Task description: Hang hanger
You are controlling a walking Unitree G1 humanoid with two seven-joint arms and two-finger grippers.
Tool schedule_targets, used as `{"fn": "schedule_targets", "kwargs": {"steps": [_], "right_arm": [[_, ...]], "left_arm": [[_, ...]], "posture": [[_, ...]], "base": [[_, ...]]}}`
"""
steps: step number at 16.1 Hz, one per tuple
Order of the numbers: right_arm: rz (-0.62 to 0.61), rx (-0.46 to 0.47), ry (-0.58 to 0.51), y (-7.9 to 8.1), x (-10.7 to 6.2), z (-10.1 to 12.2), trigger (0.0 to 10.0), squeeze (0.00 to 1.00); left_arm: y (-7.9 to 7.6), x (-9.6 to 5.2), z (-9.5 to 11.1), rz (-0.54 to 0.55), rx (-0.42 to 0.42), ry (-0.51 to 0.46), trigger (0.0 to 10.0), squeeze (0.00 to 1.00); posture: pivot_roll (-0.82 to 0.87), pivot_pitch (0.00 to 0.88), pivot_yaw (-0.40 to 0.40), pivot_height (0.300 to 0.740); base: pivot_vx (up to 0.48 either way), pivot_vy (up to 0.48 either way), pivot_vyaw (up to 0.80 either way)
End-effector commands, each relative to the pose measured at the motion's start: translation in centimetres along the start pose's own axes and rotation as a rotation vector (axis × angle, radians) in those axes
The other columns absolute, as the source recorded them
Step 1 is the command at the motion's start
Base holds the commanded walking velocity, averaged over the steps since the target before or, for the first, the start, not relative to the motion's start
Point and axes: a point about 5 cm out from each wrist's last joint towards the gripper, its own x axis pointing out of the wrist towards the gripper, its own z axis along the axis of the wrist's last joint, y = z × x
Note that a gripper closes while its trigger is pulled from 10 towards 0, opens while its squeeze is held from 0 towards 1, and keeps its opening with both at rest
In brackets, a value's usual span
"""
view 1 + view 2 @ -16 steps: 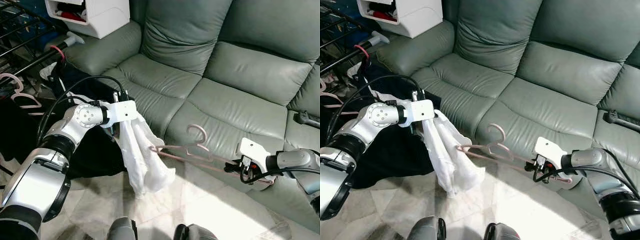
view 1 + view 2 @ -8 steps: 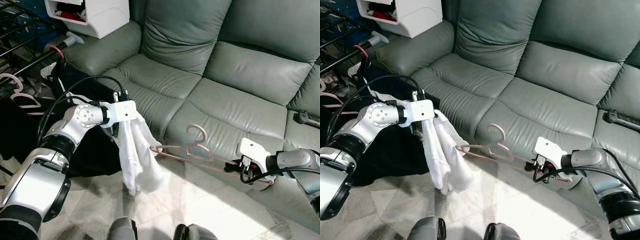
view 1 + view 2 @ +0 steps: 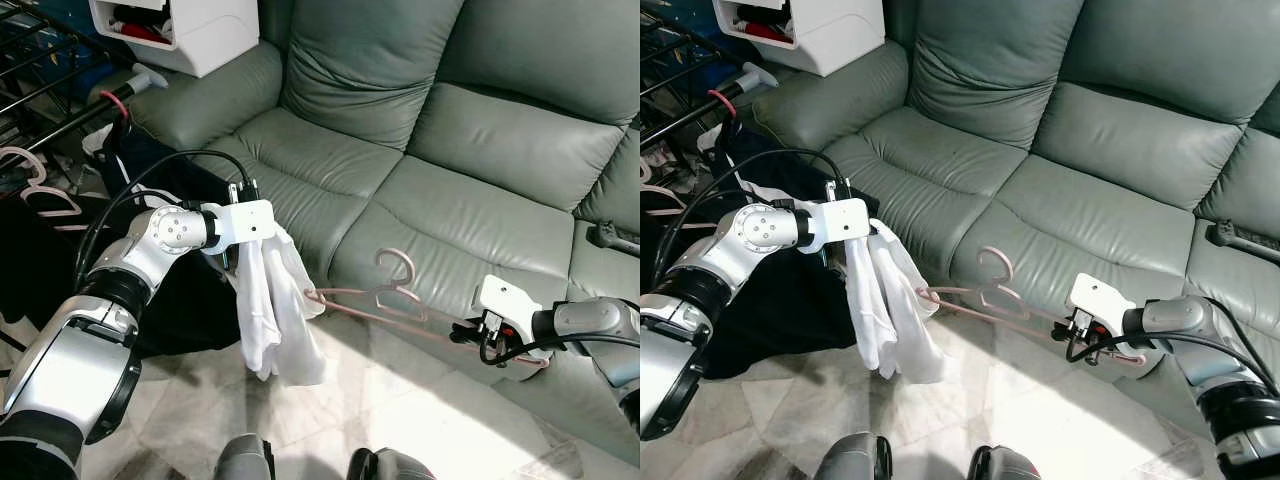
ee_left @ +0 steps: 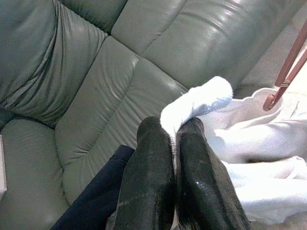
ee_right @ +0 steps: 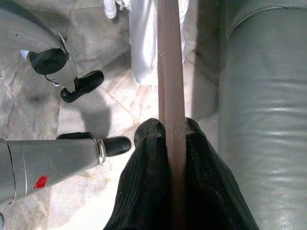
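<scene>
A pink hanger (image 3: 392, 296) lies level in the air in front of the sofa seat, hook upward. My right gripper (image 3: 463, 331) is shut on its right end, and the right wrist view shows the bar (image 5: 170, 72) pinched between the fingers (image 5: 201, 163). My left gripper (image 3: 241, 250) is shut on the top of a white garment (image 3: 272, 322), which hangs limp toward the floor. In the left wrist view the cloth (image 4: 201, 98) bulges out between the shut fingers (image 4: 148, 167). The hanger's left tip (image 4: 274, 98) touches the garment's folds.
A grey-green leather sofa (image 3: 450, 130) spans the back. A white box (image 3: 190, 30) sits on its left armrest. A black drying rack (image 3: 45, 110) with pink hangers (image 3: 40, 190) and dark clothes (image 3: 180, 290) stands at the left. A black power strip (image 3: 612, 238) lies on the right seat.
The white garment's lower part has swung back left and now hangs straighter under my left gripper. The hanger and both arms have barely moved.
</scene>
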Motion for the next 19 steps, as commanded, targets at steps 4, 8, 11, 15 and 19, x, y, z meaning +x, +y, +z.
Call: {"fn": "schedule_targets", "kwargs": {"steps": [4,8,11,15,19], "right_arm": [[-0.003,-0.013,-0.006,-0.2,-0.1,0.3,10.0,0.0],[-0.003,-0.013,-0.006,-0.2,-0.1,0.3,10.0,0.0],[-0.708,-0.061,-0.393,1.7,7.6,9.1,10.0,0.0],[-0.733,-0.002,-0.521,-0.3,4.2,8.7,10.0,0.0],[-0.798,0.1,-0.471,0.5,5.4,6.6,10.0,0.0]], "left_arm": [[1.3,-0.4,0.7,0.041,0.017,-0.025,10.0,0.0],[1.3,-0.4,0.7,0.041,0.017,-0.025,10.0,0.0],[-5.7,1.8,-2.1,0.417,-0.496,-0.075,10.0,0.0],[-6.2,1.5,-3.0,0.467,-0.561,-0.041,10.0,0.0],[-7.9,1.5,-3.5,0.533,-0.649,-0.027,10.0,0.0]], "posture": [[-0.06,0.073,-0.012,0.74],[-0.06,0.073,-0.012,0.74],[-0.07,0.0,0.032,0.74],[-0.08,0.0,0.049,0.74],[-0.07,0.0,0.05,0.74]], "base": [[0.0,0.0,0.0],[0.0,0.0,0.0],[0.0,0.0,0.0],[0.0,0.0,0.0],[0.0,0.0,0.0]]}}
